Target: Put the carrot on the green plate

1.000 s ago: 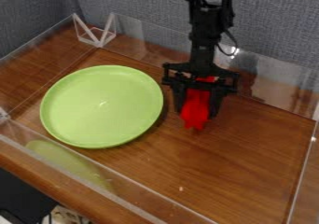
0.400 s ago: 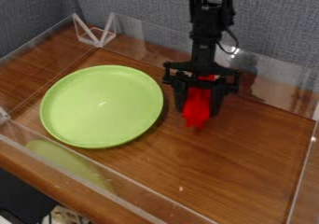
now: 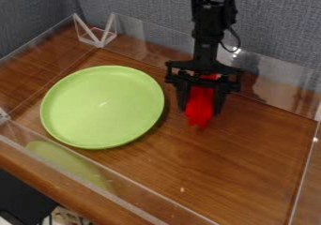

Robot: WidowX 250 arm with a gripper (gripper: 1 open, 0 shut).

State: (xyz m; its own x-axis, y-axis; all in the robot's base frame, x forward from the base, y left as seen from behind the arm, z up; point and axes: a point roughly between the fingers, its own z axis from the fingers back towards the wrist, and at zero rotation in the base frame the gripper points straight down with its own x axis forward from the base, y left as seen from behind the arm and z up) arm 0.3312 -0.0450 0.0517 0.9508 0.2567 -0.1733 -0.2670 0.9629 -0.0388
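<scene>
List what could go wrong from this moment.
1. The hand points down over the red carrot, which seems to stand on end; if the grip is shallow, it could slip or tip on lifting.
2. The carrot sits just right of the green plate; a low carry could catch the rim.
3. The clear wall stands close behind, so a wide swing might hit it.

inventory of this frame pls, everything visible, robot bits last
green plate: 1, light lime green, left of centre on the table, nothing on it
carrot: 1, bright red, right of the plate, standing between the gripper's fingers, low over the table
clear corner piece: 1, whitish, back left corner
table: 1, dark brown wood, under everything
clear walls: transparent, around the table's edges
backdrop: grey, behind the table
gripper: 1, black, pointing down, closed on the carrot
arm: 1, black, rising from the gripper to the top edge
</scene>
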